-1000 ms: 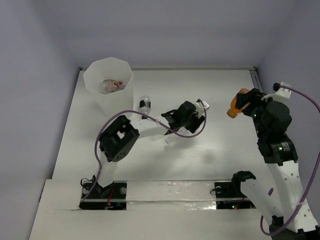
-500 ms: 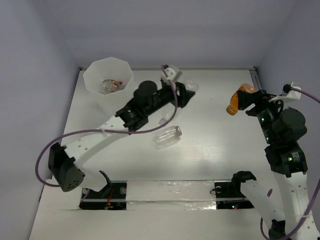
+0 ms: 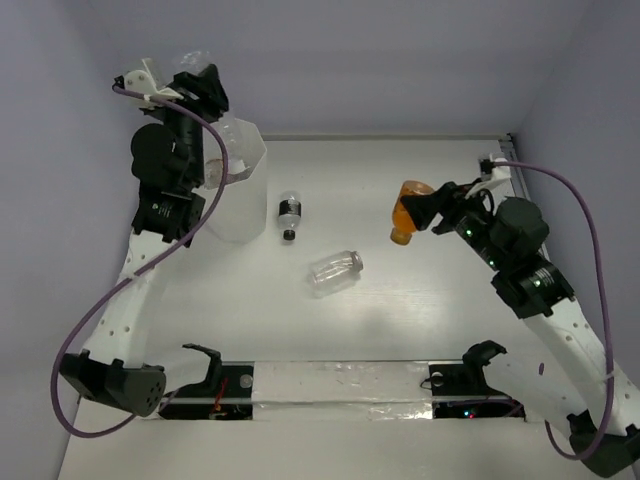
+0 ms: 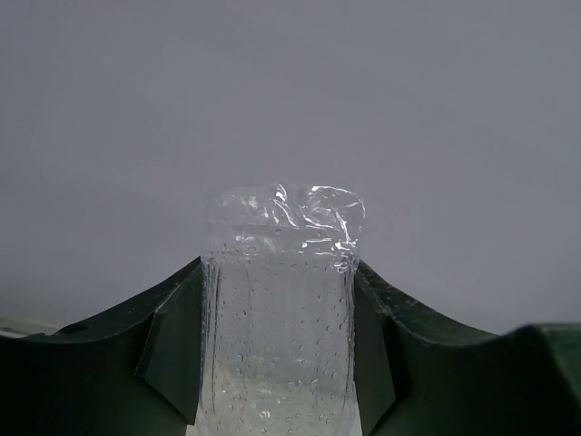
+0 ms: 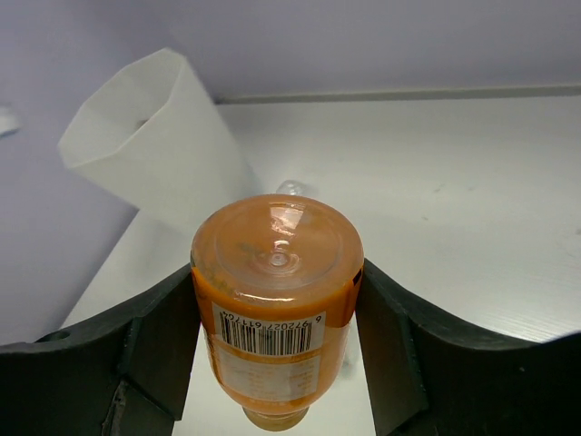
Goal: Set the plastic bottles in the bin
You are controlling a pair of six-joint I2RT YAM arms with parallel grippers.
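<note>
Beside the left gripper (image 4: 280,282), clamped on a clear bottle (image 4: 281,236), stood the bin (image 3: 243,195); the right gripper (image 5: 277,282) clasped an orange bottle (image 3: 406,212); between them a black-capped bottle (image 3: 289,213) and a second clear bottle (image 3: 335,271) lay unbinned.

We see an orange bottle (image 5: 277,272) with a black-barred white barcode patch (image 5: 270,334) in the right gripper (image 5: 277,266) and a crinkled clear bottle (image 4: 280,318) speckled with droplets in the left gripper (image 4: 277,265), all fingers (image 4: 109,363) near-black. The table (image 3: 420,310) is white, the bin (image 3: 243,195) translucent white, the black-capped bottle (image 3: 289,215) and the plain bottle (image 3: 335,271) clear. Our left arm (image 3: 135,275) and right arm (image 3: 565,330) are white with black joints and purple cables (image 3: 590,230), the walls (image 3: 400,60) pale lavender-grey.
</note>
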